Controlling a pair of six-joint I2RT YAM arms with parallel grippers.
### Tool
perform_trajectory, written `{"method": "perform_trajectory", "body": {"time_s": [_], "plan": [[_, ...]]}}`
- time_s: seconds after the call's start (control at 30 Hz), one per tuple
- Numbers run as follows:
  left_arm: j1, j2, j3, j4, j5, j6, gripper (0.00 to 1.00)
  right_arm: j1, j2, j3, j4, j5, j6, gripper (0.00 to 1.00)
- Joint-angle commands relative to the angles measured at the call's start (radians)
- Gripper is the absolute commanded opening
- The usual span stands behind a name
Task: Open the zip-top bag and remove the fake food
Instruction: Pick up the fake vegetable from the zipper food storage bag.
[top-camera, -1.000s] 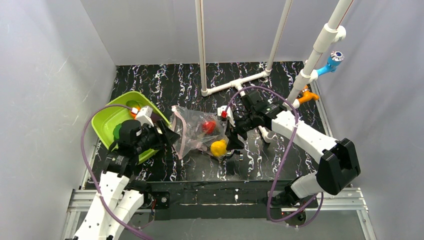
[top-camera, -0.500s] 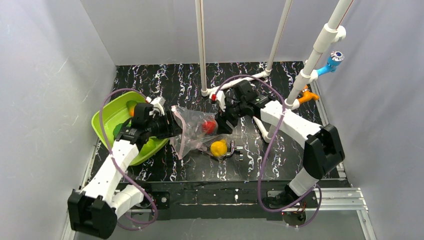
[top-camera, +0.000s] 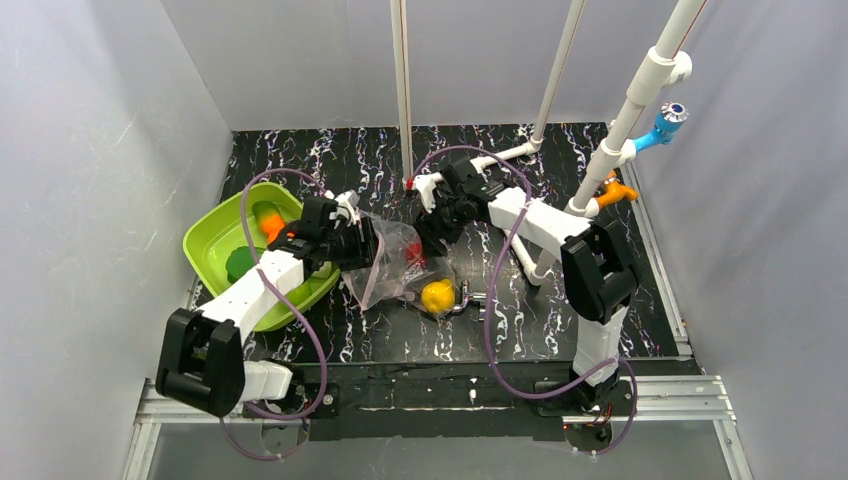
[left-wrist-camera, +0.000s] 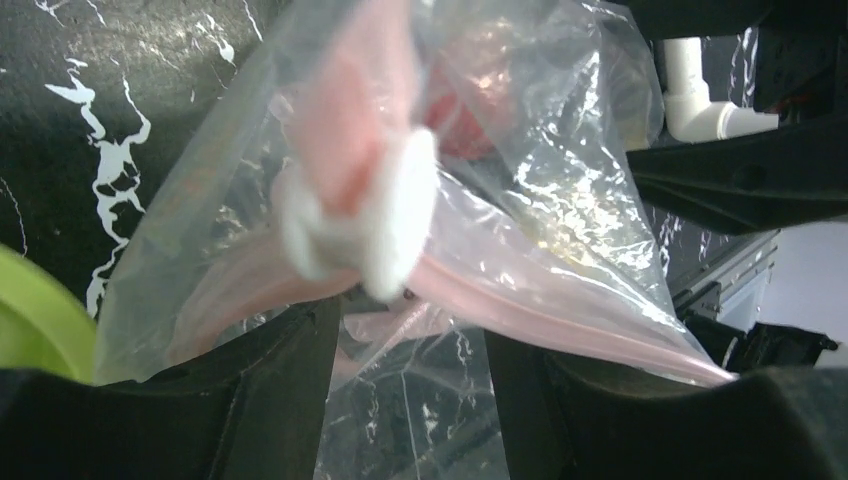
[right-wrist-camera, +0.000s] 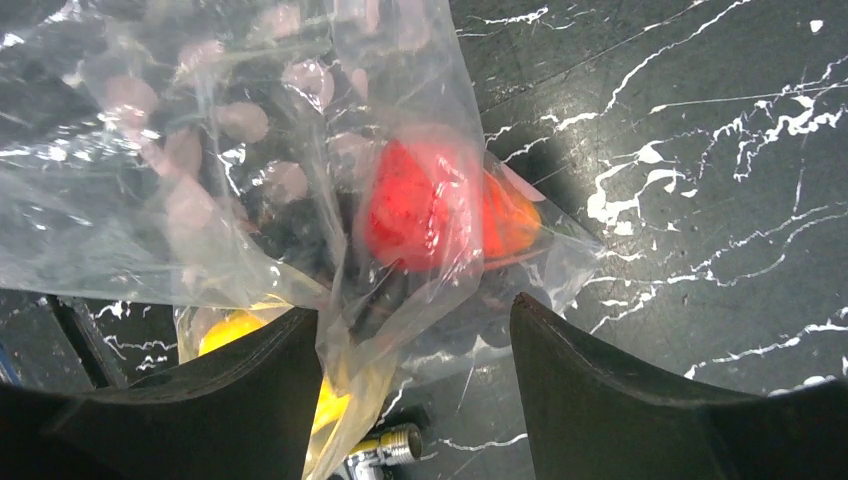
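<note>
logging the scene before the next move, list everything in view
zip-top bag: 1, clear, pink zip strip, centre
red piece: 1, red, inside the bag
lemon: 1, yellow, at the bag's near corner
tray: 1, lime green, table left
orange food: 1, orange, in the tray
round fruit: 1, green, in the tray
metal fitting: 1, silver, beside the lemon
pipe frame: 1, white, table back
table: 1, black marbled, underneath
left gripper: 1, black, open at the bag's mouth
right gripper: 1, black, open over the bag
</note>
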Motion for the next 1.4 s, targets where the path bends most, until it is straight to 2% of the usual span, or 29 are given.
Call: {"method": "perform_trajectory", "body": {"time_s": [0.0,0.3,0.33,0.4,0.5,0.67,0.87,1.1,1.27,1.37], "plan": [[-0.021,0.044,0.02,0.093,-0.051,-0.034,0.53,0.006,0.033,0.067,0.017,0.002,0.039,0.72],[-0.079,0.108,0.0,0.21,-0.097,-0.084,0.53,0.004,0.114,0.122,0.001,-0.059,0.048,0.69],[-0.081,0.097,-0.02,0.222,-0.105,-0.093,0.51,0.003,0.119,0.125,0.0,-0.063,0.05,0.67],[-0.082,0.078,-0.066,0.276,-0.121,-0.116,0.39,-0.001,0.128,0.128,0.0,-0.075,0.06,0.62],[-0.082,0.102,-0.098,0.312,-0.11,-0.144,0.28,-0.003,0.14,0.132,-0.003,-0.088,0.071,0.54],[-0.094,0.169,-0.105,0.38,-0.057,-0.185,0.24,-0.003,0.152,0.136,-0.003,-0.121,0.088,0.41],[-0.116,0.241,-0.053,0.363,-0.07,-0.181,0.4,-0.005,0.187,0.161,-0.02,-0.138,0.108,0.28],[-0.129,0.277,-0.082,0.464,-0.058,-0.229,0.57,-0.007,0.205,0.168,-0.03,-0.121,0.124,0.07],[-0.132,0.246,-0.101,0.493,-0.064,-0.229,0.67,-0.017,0.216,0.17,-0.037,-0.12,0.128,0.03],[-0.132,0.27,-0.081,0.477,-0.076,-0.22,0.68,-0.017,0.221,0.171,-0.04,-0.14,0.129,0.02]]}}
